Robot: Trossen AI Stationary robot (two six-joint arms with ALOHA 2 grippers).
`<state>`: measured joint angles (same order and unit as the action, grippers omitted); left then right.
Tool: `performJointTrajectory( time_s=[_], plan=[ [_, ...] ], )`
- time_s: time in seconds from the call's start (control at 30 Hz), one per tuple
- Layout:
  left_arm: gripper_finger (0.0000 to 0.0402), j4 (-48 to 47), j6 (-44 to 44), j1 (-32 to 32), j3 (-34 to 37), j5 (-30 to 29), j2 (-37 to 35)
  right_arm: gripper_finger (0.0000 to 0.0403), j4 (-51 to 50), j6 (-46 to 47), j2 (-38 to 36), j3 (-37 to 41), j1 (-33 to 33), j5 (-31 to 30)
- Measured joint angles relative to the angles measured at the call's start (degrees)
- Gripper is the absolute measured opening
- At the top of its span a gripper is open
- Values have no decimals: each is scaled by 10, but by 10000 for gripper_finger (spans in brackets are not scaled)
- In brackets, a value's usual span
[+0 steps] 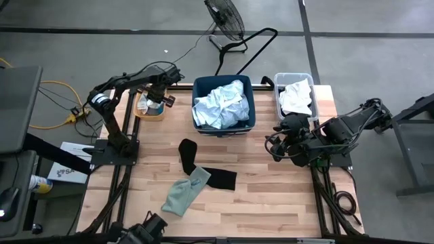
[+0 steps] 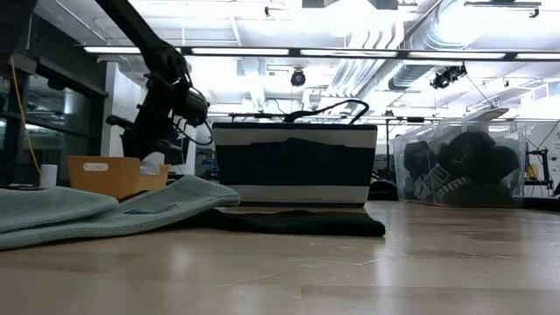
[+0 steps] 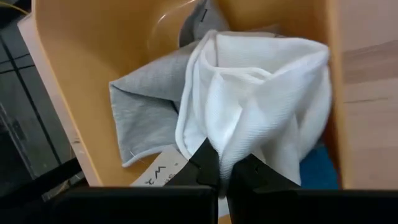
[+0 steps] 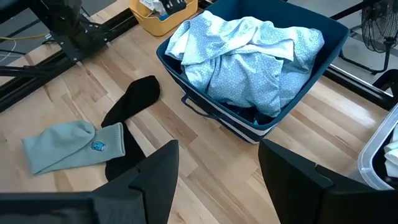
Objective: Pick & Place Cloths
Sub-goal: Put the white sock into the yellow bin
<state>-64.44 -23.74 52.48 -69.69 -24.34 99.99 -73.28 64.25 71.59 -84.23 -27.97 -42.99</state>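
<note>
My left gripper (image 3: pixel 225 171) is down inside the orange bin (image 1: pixel 150 108) at the table's far left, shut on a white cloth (image 3: pixel 261 106) that lies on a grey cloth (image 3: pixel 146 112). My right gripper (image 4: pixel 217 174) waits open above the table's right side (image 1: pixel 285 135), touching nothing. A grey-green sock (image 1: pixel 184 191) lies flat on the table, its upper end over a black sock (image 1: pixel 217 177). Pale blue cloth (image 1: pixel 220 105) fills the navy bin, and white cloth (image 1: pixel 296 97) lies in the clear bin. My left gripper pinches a fold of the white cloth (image 3: pixel 227 152) between its two fingertips (image 3: pixel 208 165), coming from above and pointing down into the orange bin. The cloth stands bunched up ahead of the fingers, its lower part resting on the grey cloth and the bin's wall.
The navy bin (image 1: pixel 224 102) stands at the far middle, the clear bin (image 1: pixel 296 95) at the far right. Bare wood lies between the socks and my right arm and along the near edge. A floor fan (image 1: pixel 227 20) stands beyond the table.
</note>
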Motion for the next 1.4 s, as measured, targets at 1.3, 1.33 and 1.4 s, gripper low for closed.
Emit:
performJointTrajectory(
  time_s=[1.3, 1.33, 1.4],
  plan=[
    [242, -8, 58, 49, 0, 103, -12, 213, 0, 21, 0, 0, 0, 1],
    [247, -9, 63, 49, 0, 105, -18, 213, 0, 21, 0, 0, 0, 1],
    [252, -13, 78, 49, 0, 121, -31, 213, 0, 20, 0, 0, 0, 1]
  ],
)
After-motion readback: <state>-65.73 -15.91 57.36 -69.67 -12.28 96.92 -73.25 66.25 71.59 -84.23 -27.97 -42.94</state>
